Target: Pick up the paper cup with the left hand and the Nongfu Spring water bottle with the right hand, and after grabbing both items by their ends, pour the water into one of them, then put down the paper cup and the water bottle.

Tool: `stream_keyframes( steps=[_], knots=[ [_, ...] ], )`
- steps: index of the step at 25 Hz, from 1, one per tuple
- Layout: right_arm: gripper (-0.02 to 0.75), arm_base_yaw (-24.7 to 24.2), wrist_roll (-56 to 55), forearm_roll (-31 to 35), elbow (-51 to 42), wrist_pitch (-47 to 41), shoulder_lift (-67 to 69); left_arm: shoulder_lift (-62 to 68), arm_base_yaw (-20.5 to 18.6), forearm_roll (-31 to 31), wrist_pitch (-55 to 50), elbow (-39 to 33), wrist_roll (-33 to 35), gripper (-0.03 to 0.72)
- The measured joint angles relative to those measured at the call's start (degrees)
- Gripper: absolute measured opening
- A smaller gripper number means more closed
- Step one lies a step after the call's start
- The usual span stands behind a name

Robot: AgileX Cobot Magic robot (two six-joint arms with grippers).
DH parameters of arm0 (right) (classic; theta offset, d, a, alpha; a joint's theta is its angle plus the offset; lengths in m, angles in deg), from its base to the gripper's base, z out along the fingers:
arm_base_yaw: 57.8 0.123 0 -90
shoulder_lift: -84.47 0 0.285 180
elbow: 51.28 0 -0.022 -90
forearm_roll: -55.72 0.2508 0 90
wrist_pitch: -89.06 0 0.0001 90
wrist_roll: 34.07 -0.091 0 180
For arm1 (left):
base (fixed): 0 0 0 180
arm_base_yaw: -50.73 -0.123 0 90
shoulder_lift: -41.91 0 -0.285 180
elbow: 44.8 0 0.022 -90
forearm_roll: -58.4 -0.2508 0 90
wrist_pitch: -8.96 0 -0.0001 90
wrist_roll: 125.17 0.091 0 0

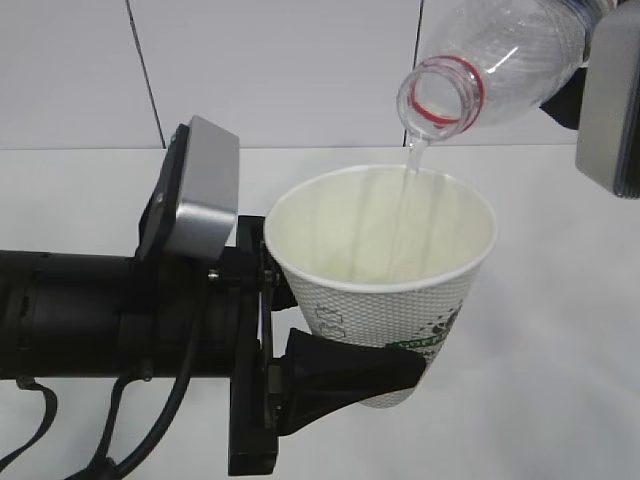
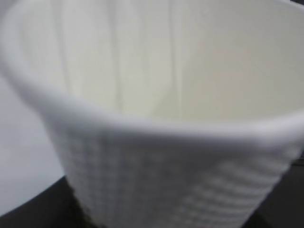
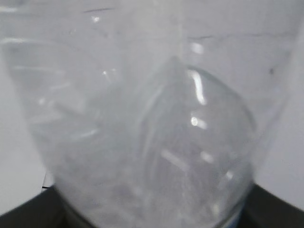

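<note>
Paper cup (image 1: 385, 262) pinched low by left gripper (image 1: 352, 372), green print unreadable, right gripper's hold on tilted bottle (image 1: 500, 62) unseen

We note the paper cup (image 1: 385, 290): white dotted-texture outside, green and grey print, cream inside. Water bottle (image 1: 500, 65): clear plastic, red neck ring. Water (image 1: 412, 165) colourless. Left claw (image 1: 340, 375) black; desk (image 1: 560, 330) white.

Bright, even light with faint shadows; both wrist views blurred, exterior view sharp.
</note>
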Motion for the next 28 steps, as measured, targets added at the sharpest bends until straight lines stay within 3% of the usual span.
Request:
stream_keyframes(
  steps=[28],
  knots=[
    [0.438,0.0,0.4,0.0,0.0,0.0,0.0,0.0,0.0,0.0,-0.1,0.0,0.0,0.487]
  ],
)
